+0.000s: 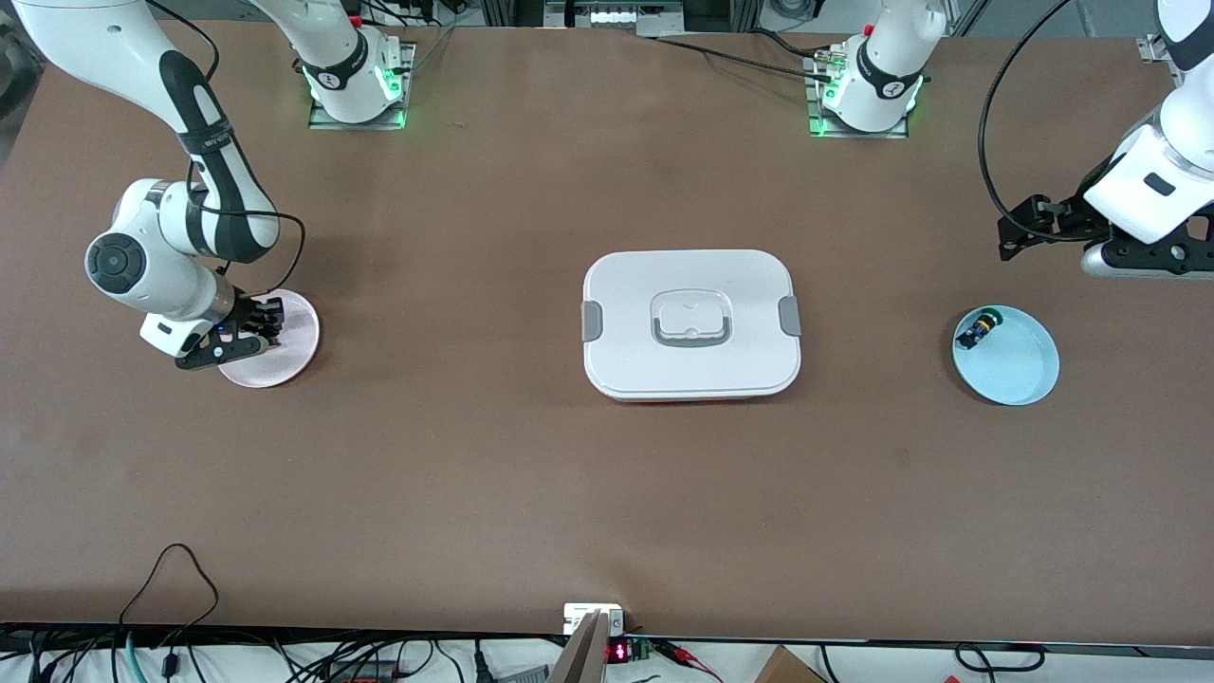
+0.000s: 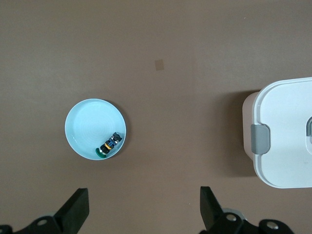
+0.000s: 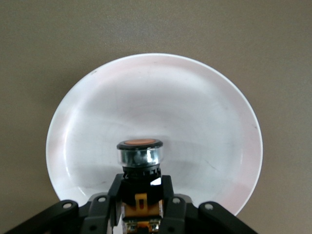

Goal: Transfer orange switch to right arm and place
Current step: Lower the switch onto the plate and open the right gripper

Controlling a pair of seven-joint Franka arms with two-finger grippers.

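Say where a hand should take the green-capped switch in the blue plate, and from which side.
Take its black body at the middle, from above. The green-capped switch lies on its side by the rim of the blue plate, so closing across its length seems best. The open left hand hangs near that plate; the right hand, over the pink plate, holds the orange switch.

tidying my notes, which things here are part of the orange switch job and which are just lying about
Part of the job:
- orange switch, held in the right gripper
- pink plate under it
- left gripper, open, waiting above the table

Lying about:
- green-capped switch in the blue plate
- white lidded box
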